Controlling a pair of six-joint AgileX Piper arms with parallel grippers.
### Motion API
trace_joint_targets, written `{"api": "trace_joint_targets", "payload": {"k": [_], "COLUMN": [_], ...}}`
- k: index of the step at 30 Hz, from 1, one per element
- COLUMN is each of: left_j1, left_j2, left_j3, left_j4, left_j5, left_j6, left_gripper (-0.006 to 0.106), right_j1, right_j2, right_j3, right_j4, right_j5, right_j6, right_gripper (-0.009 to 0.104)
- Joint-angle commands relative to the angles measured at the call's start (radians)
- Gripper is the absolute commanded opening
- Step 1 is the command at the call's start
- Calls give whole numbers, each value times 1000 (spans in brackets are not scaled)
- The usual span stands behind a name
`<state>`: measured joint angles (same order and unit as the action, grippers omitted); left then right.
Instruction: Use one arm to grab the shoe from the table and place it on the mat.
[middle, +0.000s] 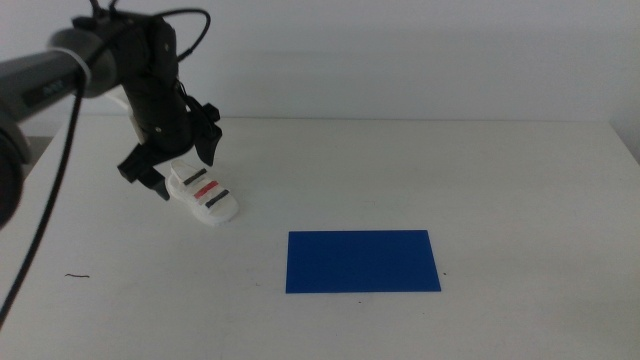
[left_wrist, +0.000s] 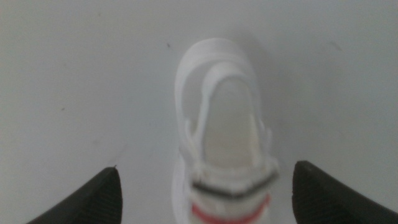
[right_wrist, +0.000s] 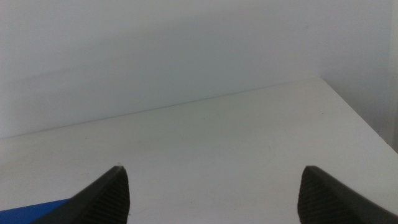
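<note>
The white shoe (middle: 205, 192), with two black straps and a red one between, lies on the white table (middle: 480, 170) at the left. The left arm reaches in from the left, and its gripper (middle: 178, 158) hangs just over the shoe's rear end, open. In the left wrist view the shoe (left_wrist: 224, 124) lies between the wide-apart jaws of the left gripper (left_wrist: 206, 169), which do not touch it. The blue mat (middle: 362, 261) lies flat to the right and nearer the front, with nothing on it. The right gripper (right_wrist: 211, 169) is open and empty and is out of the middle view. A corner of the mat (right_wrist: 31, 211) shows in the right wrist view.
A small dark mark (middle: 78, 276) lies on the table near the front left. The left arm's black cable (middle: 45, 220) hangs down at the left. The table's far edge (middle: 420, 120) meets a pale wall, and its right edge (right_wrist: 360, 115) shows in the right wrist view.
</note>
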<state>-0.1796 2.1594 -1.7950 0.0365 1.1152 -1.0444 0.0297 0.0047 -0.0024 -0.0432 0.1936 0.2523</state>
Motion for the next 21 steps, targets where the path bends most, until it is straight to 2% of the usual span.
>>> {"api": "trace_joint_targets", "payload": {"k": [1,11,14,17,21], "left_j1": [3,3,1,1,0], "left_j2": [17,78,89,84,36], "left_j3": [-8,-8,-8,-8,-8], "left_j4": [13,27,27,27,-9], "left_j5": [-26,-103,-115,-104,-32], "left_j6": [-33,-29,-20,23,11], "left_gripper": [94,94,89,74,41], "right_j1": [0,0,0,0,0], "right_j2": [-5,-5,-5,-5,-5], "right_j3": [2,2,2,2,2], "right_j4": [-6,-6,-6,-6,-6], "right_j5": [-8,-8,-8,-8,-8], "right_j6": [-5,-5,-5,-5,-5], "right_gripper": [79,79,79,79,79]}}
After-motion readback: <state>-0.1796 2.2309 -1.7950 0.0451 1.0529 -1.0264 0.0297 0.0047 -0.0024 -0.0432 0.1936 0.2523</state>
